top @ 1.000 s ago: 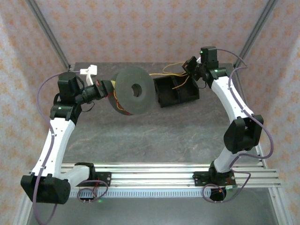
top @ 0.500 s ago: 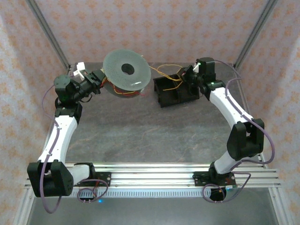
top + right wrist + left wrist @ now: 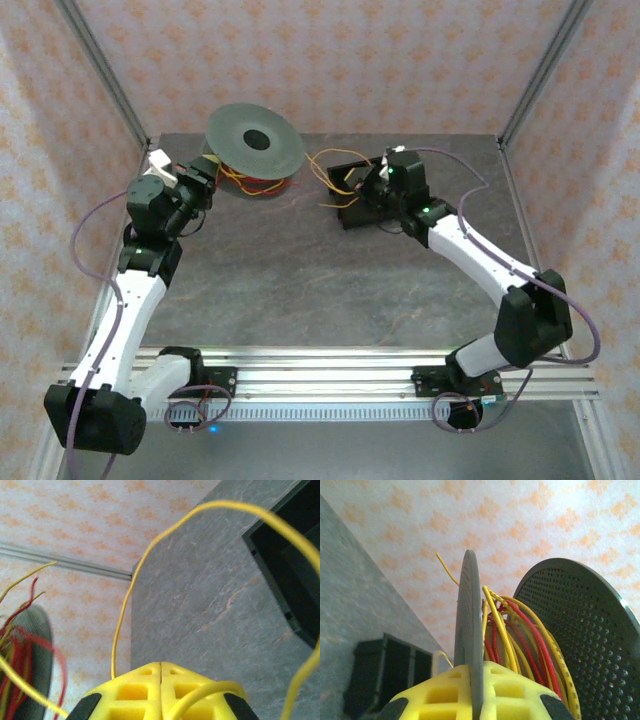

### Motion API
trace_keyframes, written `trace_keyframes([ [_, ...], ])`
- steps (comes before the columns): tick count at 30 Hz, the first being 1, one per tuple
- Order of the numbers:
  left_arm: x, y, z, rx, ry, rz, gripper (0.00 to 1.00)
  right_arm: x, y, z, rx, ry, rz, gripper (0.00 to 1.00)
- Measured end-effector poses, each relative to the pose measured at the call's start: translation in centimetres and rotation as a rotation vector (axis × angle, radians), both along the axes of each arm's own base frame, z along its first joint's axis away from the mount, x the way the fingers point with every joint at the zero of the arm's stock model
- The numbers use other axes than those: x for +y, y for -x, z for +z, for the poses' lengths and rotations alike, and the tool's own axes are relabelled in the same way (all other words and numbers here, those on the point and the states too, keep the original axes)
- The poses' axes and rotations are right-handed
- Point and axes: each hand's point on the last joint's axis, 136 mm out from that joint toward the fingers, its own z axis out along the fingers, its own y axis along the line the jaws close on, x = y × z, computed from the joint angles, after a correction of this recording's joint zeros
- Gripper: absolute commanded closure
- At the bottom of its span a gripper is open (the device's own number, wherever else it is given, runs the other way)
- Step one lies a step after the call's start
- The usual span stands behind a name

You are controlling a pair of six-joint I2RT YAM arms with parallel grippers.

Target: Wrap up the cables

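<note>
The dark grey spool [image 3: 255, 140] hangs tilted at the back left, red and yellow cables [image 3: 250, 182] coiled loosely under its upper flange. My left gripper [image 3: 208, 172] is shut on the thin edge of one flange [image 3: 468, 630]; the coils [image 3: 520, 630] lie between that flange and the perforated one [image 3: 585, 640]. A loose yellow cable [image 3: 322, 168] runs from the spool to my right gripper [image 3: 372, 178]. In the right wrist view that gripper [image 3: 161, 672] is shut, and the cable [image 3: 150, 550] arcs over it and curls across one finger, apparently pinched low in the jaws.
A black open box [image 3: 352, 210] sits at the back centre under my right wrist, also seen as the box [image 3: 375, 680] and the box [image 3: 295, 570]. A small white part [image 3: 160, 158] is mounted on my left wrist. Patterned walls enclose the grey table [image 3: 320, 280].
The left gripper swung the spool back to the left, tipping its face from sideways to nearly flat. The right gripper moved left over the black box, bringing the yellow cable along.
</note>
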Motion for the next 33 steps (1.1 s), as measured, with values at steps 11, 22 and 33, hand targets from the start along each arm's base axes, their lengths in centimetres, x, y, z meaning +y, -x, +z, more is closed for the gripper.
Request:
trace_keyframes([
  [11, 2.4, -0.6, -1.5, 0.024, -0.151, 0.268, 1.00, 5.8, 5.5, 1.1, -0.051, 0.027, 0.075, 1.00],
  [22, 2.9, 0.0, -4.0, 0.078, -0.199, 0.304, 1.00, 5.0, 5.9, 0.9, -0.061, 0.065, 0.016, 1.00],
  [33, 1.7, -0.9, -5.1, 0.097, -0.272, 0.332, 1.00, 11.6, 9.2, 2.0, -0.094, 0.068, 0.145, 1.00],
])
